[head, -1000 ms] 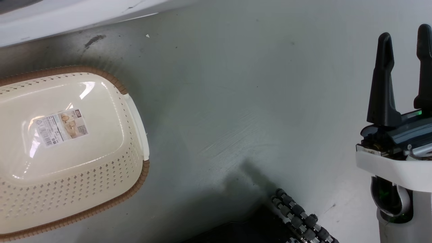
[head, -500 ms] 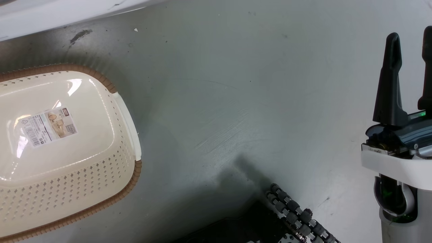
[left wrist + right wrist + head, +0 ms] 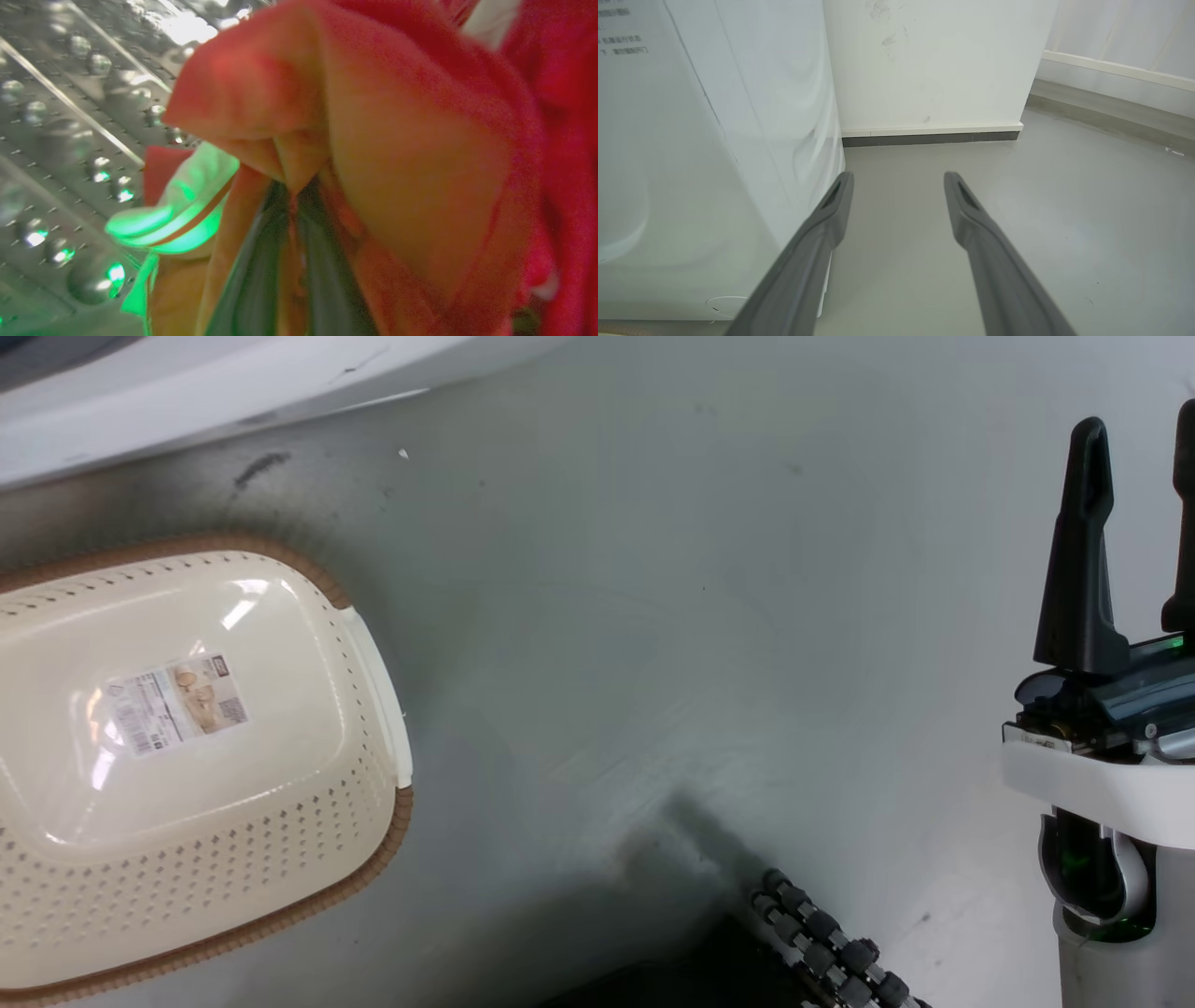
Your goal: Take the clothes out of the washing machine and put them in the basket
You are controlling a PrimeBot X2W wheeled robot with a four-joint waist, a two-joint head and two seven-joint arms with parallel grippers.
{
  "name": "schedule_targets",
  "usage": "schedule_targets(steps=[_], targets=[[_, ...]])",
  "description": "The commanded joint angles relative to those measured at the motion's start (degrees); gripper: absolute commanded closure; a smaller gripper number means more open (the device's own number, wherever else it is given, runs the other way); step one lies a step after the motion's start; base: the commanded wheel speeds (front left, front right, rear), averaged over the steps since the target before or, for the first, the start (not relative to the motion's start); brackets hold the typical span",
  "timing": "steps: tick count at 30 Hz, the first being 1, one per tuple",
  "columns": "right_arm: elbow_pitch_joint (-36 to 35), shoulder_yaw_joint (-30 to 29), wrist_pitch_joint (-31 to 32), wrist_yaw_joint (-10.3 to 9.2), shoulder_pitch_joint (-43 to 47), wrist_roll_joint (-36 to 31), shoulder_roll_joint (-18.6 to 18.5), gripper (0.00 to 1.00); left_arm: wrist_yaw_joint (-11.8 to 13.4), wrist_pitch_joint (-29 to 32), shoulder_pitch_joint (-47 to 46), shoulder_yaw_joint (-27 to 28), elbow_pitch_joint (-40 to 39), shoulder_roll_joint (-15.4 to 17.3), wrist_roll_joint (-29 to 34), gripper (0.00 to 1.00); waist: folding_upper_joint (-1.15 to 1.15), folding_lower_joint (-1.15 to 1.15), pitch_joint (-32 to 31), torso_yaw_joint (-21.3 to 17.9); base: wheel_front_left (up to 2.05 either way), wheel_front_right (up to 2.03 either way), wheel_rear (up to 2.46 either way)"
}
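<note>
The cream basket (image 3: 378, 849) with its brown rim stands on the floor at the left of the head view, holding nothing but a paper label (image 3: 175, 705). The white washing machine (image 3: 187, 392) runs along the top left. Inside its perforated steel drum (image 3: 70, 116), my left gripper (image 3: 292, 210) is shut on a fold of the red clothes (image 3: 397, 163), which bunch up around the dark fingers. My right gripper (image 3: 1139, 425) stands open and holds nothing at the right edge, well away from the basket. Its fingers (image 3: 831, 224) point at the floor beside the washing machine's side panel (image 3: 691, 163).
Grey floor (image 3: 653, 616) spreads between basket and right arm. My wheeled base with its black rollers (image 3: 822, 933) shows at the bottom. A white wall with a skirting board (image 3: 931, 133) stands behind the machine, with floor (image 3: 1064, 186) to its right.
The head view has shifted slightly, first up-left, then back down-right. My open right gripper is now slightly farther from the basket than at first.
</note>
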Motion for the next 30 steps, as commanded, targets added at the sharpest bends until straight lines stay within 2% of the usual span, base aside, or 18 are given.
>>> schedule_targets(steps=[1,9,19,27,30], targets=[[0.28,-0.28,-0.12,-0.04,-0.33,-0.2,0.03,0.0,-0.12,-1.35,1.44,0.04,0.33,-0.59,-0.45,1.0,0.0,0.0,-1.99,1.06,0.0,0.0,0.0],[2.22,-0.97,-0.12,-0.04,2.15,-3.75,0.01,0.0,-0.47,-13.19,10.76,-1.72,2.94,-3.68,-4.08,1.0,0.0,0.0,-10.84,4.87,0.0,0.0,0.0],[5.46,-1.38,-0.12,-0.05,6.64,-7.96,0.0,0.0,-0.48,-24.96,27.21,-7.14,1.63,-7.85,-13.7,1.0,0.0,0.0,-23.2,9.22,0.0,0.0,0.0],[7.14,-0.66,-0.12,-0.04,11.19,-10.59,-0.01,0.0,-0.49,-33.2,40.7,-11.46,-1.82,-9.44,-20.36,1.0,0.0,0.0,-32.47,12.62,0.0,0.0,0.0],[7.74,-0.54,-0.12,-0.05,13.12,-11.21,0.0,0.0,-0.49,-36.25,44.98,-13.18,-3.13,-9.11,-21.43,1.0,0.0,0.0,-35.68,13.72,0.0,0.0,0.0]])
